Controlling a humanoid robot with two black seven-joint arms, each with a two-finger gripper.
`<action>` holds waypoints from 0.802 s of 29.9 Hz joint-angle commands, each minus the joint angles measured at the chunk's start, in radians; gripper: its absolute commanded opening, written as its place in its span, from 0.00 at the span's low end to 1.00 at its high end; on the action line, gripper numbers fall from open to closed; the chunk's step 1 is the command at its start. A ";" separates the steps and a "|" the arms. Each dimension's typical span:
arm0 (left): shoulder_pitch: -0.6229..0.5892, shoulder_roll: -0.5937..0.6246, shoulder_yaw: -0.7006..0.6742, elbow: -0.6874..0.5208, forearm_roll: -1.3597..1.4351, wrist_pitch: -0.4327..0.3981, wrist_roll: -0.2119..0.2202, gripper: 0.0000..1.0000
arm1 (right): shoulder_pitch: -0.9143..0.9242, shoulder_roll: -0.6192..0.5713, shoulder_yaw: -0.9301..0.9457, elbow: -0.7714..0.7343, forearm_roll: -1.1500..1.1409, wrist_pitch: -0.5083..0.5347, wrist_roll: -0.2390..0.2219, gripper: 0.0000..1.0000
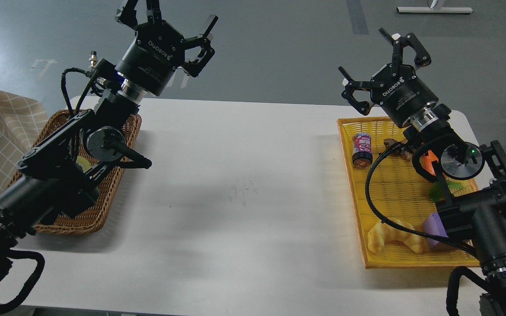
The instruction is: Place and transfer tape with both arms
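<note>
Tape [82,164] mostly hidden in basket [103,206]; L wrist [149,57], R wrist [400,94]: ROBOTIQ.

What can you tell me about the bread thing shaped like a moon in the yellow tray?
That is a croissant, golden-yellow and curved like a crescent, with a smooth, shiny surface that looks more like a plastic toy than real bread. It lies flat near the front edge of the yellow tray, its ends pointing toward that edge. A black cable crosses just above it, and a purple object sits close on its right; whether they touch cannot be told. Neither gripper holds it.
</note>
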State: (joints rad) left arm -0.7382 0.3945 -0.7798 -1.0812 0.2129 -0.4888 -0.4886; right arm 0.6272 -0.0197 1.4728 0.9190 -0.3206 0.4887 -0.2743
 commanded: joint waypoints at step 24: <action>0.011 0.000 -0.003 0.015 -0.012 0.000 0.000 0.98 | 0.002 0.020 0.004 0.023 0.006 0.000 -0.002 1.00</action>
State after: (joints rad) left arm -0.7273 0.3939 -0.7822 -1.0656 0.2030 -0.4888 -0.4887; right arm 0.6328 0.0000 1.4763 0.9399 -0.3184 0.4887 -0.2762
